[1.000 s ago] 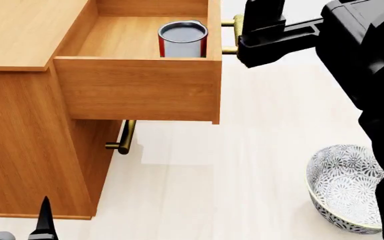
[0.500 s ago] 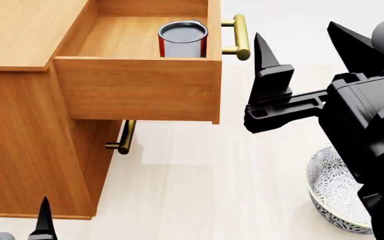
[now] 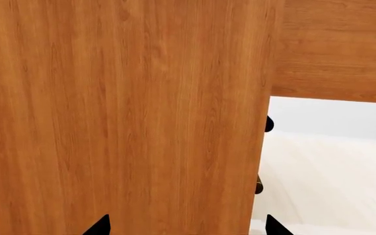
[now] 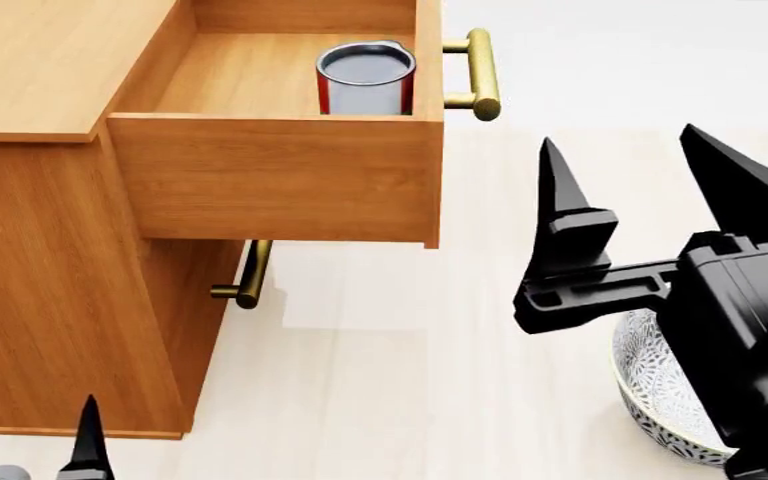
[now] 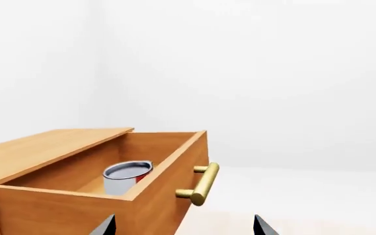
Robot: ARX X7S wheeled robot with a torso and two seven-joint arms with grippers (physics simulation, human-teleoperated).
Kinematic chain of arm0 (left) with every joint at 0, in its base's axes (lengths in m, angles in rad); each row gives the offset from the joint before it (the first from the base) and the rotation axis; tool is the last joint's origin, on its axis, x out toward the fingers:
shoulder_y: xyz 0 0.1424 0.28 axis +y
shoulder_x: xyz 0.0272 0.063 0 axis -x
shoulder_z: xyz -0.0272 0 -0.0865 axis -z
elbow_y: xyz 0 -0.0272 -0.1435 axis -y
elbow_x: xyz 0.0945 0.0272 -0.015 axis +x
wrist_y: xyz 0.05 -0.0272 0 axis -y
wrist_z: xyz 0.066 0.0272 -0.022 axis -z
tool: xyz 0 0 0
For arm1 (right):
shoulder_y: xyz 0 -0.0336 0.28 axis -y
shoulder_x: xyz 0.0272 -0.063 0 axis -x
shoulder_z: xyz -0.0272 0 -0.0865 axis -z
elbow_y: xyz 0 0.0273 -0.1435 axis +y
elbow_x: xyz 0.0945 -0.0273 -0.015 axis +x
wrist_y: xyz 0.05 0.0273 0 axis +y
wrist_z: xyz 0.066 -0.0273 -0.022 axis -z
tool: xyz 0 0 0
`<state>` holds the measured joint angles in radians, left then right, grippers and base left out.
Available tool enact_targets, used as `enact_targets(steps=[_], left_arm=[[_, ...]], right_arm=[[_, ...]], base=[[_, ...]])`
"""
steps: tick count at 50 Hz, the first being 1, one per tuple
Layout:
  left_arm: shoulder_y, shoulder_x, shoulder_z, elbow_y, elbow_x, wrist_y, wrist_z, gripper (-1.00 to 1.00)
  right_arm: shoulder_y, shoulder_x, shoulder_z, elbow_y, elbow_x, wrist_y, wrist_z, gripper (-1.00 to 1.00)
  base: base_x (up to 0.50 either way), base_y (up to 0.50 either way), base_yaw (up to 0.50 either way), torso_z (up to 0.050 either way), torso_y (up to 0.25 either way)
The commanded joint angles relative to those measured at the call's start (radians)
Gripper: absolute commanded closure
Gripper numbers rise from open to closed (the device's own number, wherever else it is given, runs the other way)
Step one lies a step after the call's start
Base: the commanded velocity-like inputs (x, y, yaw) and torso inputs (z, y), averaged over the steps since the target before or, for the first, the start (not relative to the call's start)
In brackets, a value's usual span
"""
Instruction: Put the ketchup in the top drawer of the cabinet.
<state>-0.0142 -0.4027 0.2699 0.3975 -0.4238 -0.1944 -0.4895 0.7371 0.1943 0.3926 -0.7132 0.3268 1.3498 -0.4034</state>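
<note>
Hovering released, my right claw (image 4: pixel 638 200) sat clear; ketchup (image 4: pixel 365 78) stood inside the top drawer (image 4: pixel 277 170), so I judged a square push on its handle (image 4: pixel 480 72) best.

Head view: set high, looking forward and down over the cabinet (image 4: pixel 37 300), its pulled-out top drawer (image 4: pixel 277 175) and the pale floor (image 4: pixel 398 380); moderate range.

Left wrist view: very near the cabinet's wood-grain side (image 3: pixel 123 112), which fills most of the picture; the panel at the edge is probably the open drawer's underside, though that cannot be told for certain.

Right wrist view: low, roughly level with the drawer (image 5: pixel 77 205), facing it from the handle (image 5: pixel 201 183) end, at moderate range.

Shared: head and right wrist views both show the drawer's interior with the ketchup (image 4: pixel 365 78) (image 5: pixel 126 177) and the brass handle (image 4: pixel 480 72).
</note>
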Motion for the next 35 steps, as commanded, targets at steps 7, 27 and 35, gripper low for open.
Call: enact_targets(steps=[7,27,35], left_arm=[[-0.003,-0.002,0.003,-0.006,-0.002,0.001,-0.002,-1.00],[-0.024,-0.021,0.004,0.051,-0.002,-0.033,-0.020,-1.00],[-0.011,-0.022,0.007,0.050,0.004,-0.021,-0.022,-1.00]], right_arm=[[-0.096,-0.005,0.014,-0.012,-0.013,-0.077,0.011,-1.00],[-0.230,-0.021,0.026,-0.035,-0.026,-0.189,0.016,-1.00],[-0.291,-0.027,0.010,-0.042,-0.043,-0.243,0.026,-1.00]], base=[[0.00,0.00,0.00,0.000,0.000],[0.00,0.00,0.00,0.000,0.000],[0.00,0.00,0.00,0.000,0.000]])
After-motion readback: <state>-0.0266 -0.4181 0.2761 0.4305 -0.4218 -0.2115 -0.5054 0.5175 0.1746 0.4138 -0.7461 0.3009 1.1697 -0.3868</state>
